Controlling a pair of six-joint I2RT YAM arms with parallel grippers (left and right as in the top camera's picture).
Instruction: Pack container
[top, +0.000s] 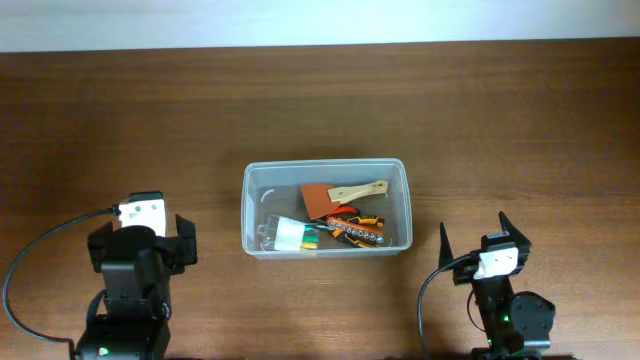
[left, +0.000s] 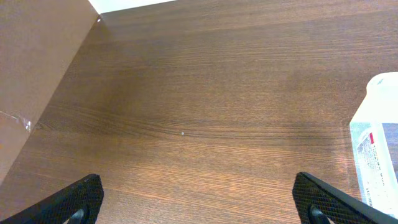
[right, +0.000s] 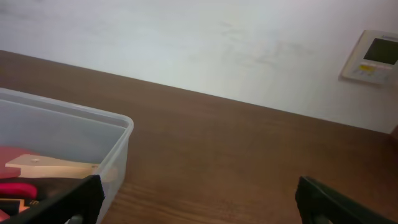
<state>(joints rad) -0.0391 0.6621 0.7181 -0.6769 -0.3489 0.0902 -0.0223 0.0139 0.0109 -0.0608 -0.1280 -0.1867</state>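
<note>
Spanning every view, the dark wooden table (top: 320, 100) carries the whole scene. The two arms sit at its near edge, one on each side. Between them, roughly at the middle of the table, stands the container (top: 325, 164), upright, its rim facing up and no lid in sight.

The left pincer (top: 142, 238) hovers over bare wood, well to the left of the tub. Its jaws are spread wide with nothing between them, and the left wrist view catches only a corner of the tub at the right edge. The right pincer (top: 473, 228) sits just off the tub's near right corner, also fully spread and holding nothing.

Inside the tub lie several hand tools, bunched toward the near and right side. There is a scraper with an orange blade and pale wooden handle (top: 345, 195), an orange-and-black tool (top: 355, 228) and a white-and-green item (top: 293, 233). Some small metal pieces (top: 265, 238) are too fine to name.

No loose tool shows outside the tub in these views, so the packing looks close to done. The step in hand seems to be a check or a pull-away. If another piece is to go in, the far left part of the tub floor looks the freest. It should be lowered from straight above and let go low, and the pincer should keep off the rim, since a light plastic tub would probably slide. The wooden handle lies close to the right wall, so the right arm would do well to approach with care.
</note>
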